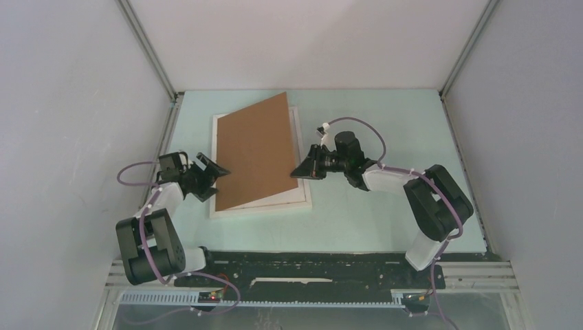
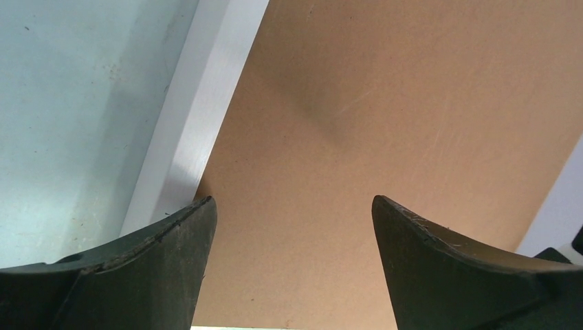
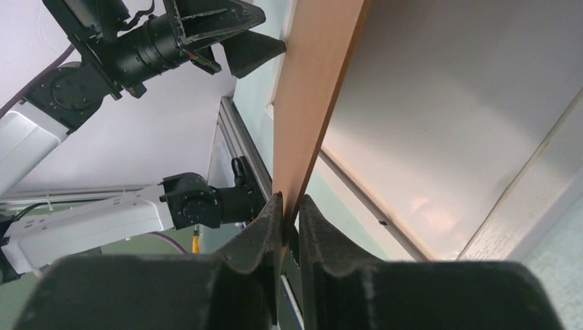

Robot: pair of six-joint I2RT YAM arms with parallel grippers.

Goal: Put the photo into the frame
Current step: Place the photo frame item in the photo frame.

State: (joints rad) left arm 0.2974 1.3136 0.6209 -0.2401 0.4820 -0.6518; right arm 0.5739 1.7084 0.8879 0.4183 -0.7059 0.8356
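- Backing board is leaning tilted over the frame, with the right pincer clenching its edge.
- Left pincer is hanging released over its corner.
- Photo is not showing, so I am judging its seating unconfirmed.

Soft even light, faint glare

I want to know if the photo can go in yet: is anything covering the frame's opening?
Yes. The brown backing board lies askew over the frame, covering most of its opening. The right gripper pinches the board's right edge, raised off the frame; the left gripper is open at its left edge. No photo shows.
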